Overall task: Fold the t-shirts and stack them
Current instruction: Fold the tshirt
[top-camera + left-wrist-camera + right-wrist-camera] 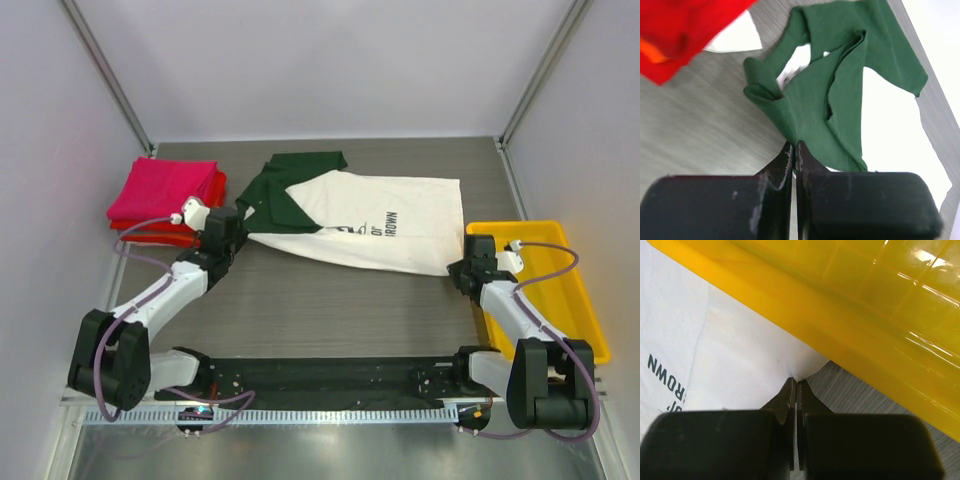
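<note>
left gripper [794,148]: fingers pressed together, clamped on a bit of the dark green cloth right at the tips
right gripper [796,385]: same deal, fingers together, nipping the bare white corner of the shirt
what they're holding: both are on the one cream-white t-shirt [400,240], left at its green end, right at the opposite near corner
how it lies: spread out across the middle of the table [330,310], green collar and sleeve bunched and creased on the left, dark lettering on the white body
pink t-shirt [165,188]: folded square at the far left, just beyond the left gripper
red t-shirt [150,238]: folded too, under the pink one, its edge peeking out at the near side
yellow tray [560,290]: on the right edge of the table, just beside the right gripper; the shirt corner sits right up against its wall in the wrist view
</note>
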Tool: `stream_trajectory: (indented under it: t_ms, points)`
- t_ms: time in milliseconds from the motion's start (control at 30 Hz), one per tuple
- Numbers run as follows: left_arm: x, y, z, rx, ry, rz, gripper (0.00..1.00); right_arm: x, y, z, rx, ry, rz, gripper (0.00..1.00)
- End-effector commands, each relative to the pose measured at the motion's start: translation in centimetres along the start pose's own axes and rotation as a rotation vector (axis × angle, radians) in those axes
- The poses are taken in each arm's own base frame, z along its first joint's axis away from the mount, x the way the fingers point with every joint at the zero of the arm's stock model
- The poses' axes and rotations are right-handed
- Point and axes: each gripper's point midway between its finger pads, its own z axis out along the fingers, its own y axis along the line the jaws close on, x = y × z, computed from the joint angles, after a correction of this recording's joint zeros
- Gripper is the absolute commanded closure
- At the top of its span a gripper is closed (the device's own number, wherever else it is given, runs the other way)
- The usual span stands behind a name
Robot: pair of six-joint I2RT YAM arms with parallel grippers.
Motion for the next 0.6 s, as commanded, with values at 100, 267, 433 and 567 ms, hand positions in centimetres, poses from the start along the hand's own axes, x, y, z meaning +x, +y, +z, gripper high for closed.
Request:
stream_trajectory:
  t_ms: [100, 267, 433, 567]
  points:
    - [-3.4, 1.2, -2.5, -0.113, -0.078, 0.018, 1.0, -1.5, 2.3, -0.9, -0.029, -0.01, 0.0, 0.99]
    - [-6.5, -1.6, -3.1, -0.125, -0.125, 0.055, 1.0, -4.5, 7.3, -2.2, -0.082, -0.035, 0.011, 0.99]
    - [-13.1, -9.0, -5.2, -0.033, -0.212, 0.05, 1.0, -10.0, 16.1, -5.9, -0.226, -0.091, 0.049, 0.99]
    - [-18.8, -13.8, -9.2, 0.048, -0.314, 0.036, 1.0, -13.7, 21.0, -10.9, -0.343, -0.137, 0.055, 0.99]
